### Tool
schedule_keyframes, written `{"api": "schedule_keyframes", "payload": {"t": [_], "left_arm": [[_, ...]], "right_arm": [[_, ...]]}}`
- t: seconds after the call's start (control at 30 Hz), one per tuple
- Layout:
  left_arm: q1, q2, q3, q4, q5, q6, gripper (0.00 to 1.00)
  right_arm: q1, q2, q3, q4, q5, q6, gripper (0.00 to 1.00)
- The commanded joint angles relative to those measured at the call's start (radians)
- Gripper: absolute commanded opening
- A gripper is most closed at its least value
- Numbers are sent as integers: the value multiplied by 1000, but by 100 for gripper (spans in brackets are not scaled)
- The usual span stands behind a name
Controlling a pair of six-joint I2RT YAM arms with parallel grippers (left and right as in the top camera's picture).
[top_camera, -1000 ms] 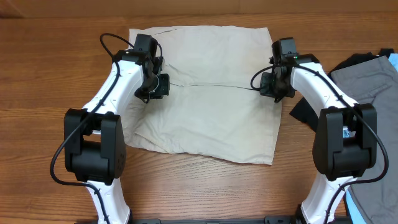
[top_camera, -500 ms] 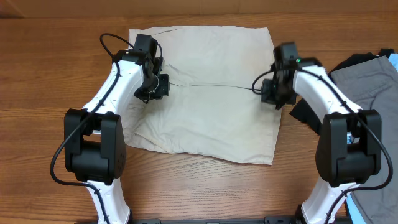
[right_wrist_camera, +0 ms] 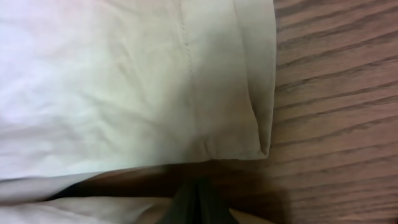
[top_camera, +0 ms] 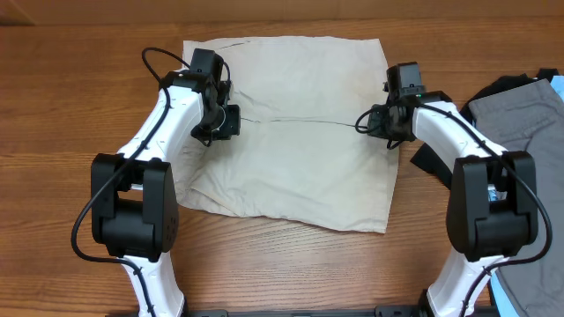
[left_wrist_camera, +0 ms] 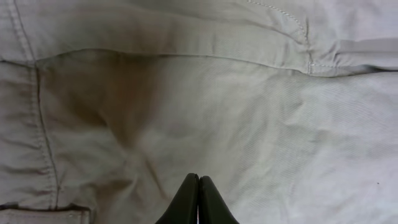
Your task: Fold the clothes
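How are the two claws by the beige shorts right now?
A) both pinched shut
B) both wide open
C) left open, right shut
A: the wrist views show the left gripper and the right gripper each with fingertips pressed together at the shorts.

left arm (top_camera: pixel 172 110), right arm (top_camera: pixel 449 123), jaws seemingly shut

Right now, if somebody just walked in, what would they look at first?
Probably the big cream shorts spread flat in the middle of the wooden table. Then the two white-and-black arms reaching over them: the left end effector shut above the cloth, the right end effector shut at the shorts' right edge. A grey garment lies at the far right.
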Motion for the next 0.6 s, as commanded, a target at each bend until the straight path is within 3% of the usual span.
{"api": "schedule_keyframes", "payload": {"t": [0.0,0.07,0.17,0.3,0.57], "left_arm": [[5,11,2,4,32,-6,4],[7,8,26,4,36,-7,4],[7,8,45,10,102,-7,4],[4,8,43,20,189,-24,4],[-27,18,42,28,201,-48,4]], "right_arm": [[-11,-9,47,-29,2,5,4],[-11,-61,135,-105,-76,2,4],[-8,-119,222,-188,-340,-6,4],[24,-118,217,-207,-700,-6,4],[143,-35,163,-125,-731,58,4]]}}
